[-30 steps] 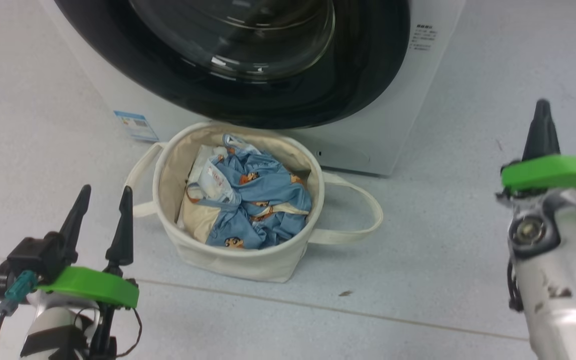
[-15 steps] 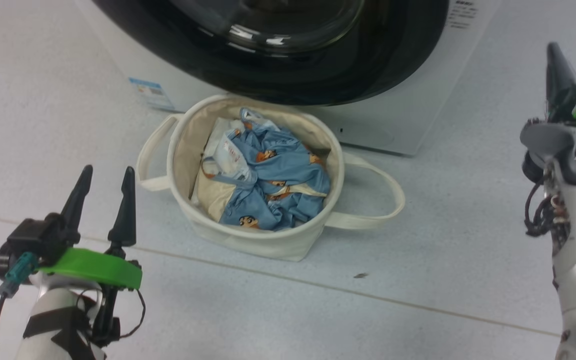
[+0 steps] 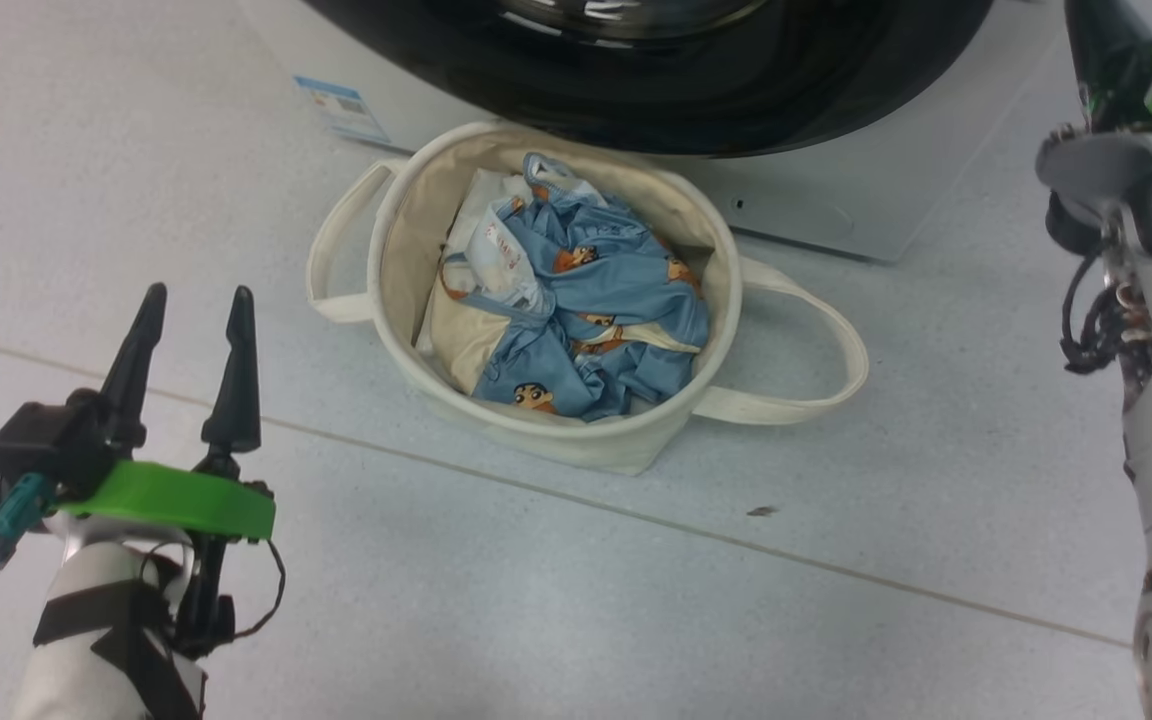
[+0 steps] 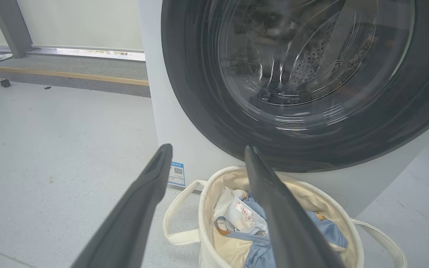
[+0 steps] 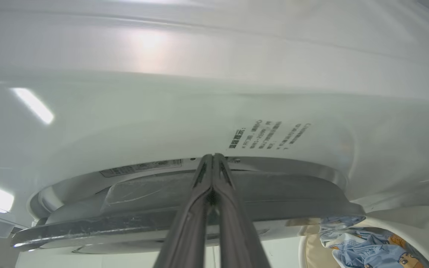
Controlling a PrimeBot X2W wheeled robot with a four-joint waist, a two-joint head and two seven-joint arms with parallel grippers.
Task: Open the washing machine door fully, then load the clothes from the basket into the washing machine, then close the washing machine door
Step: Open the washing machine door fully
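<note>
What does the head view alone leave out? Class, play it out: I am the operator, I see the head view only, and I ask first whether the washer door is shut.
Observer: It looks shut. In the left wrist view the washing machine door lies against the washing machine front, with the steel drum visible through its glass.
Operator: My view cuts off the right gripper's tips. Open or shut?
Observer: Shut. The right wrist view shows the right gripper with its fingers pressed together and nothing between them.
Operator: Where is it aimed?
Observer: At the door's edge, near the small printed label on the white front. I cannot tell whether it touches.
</note>
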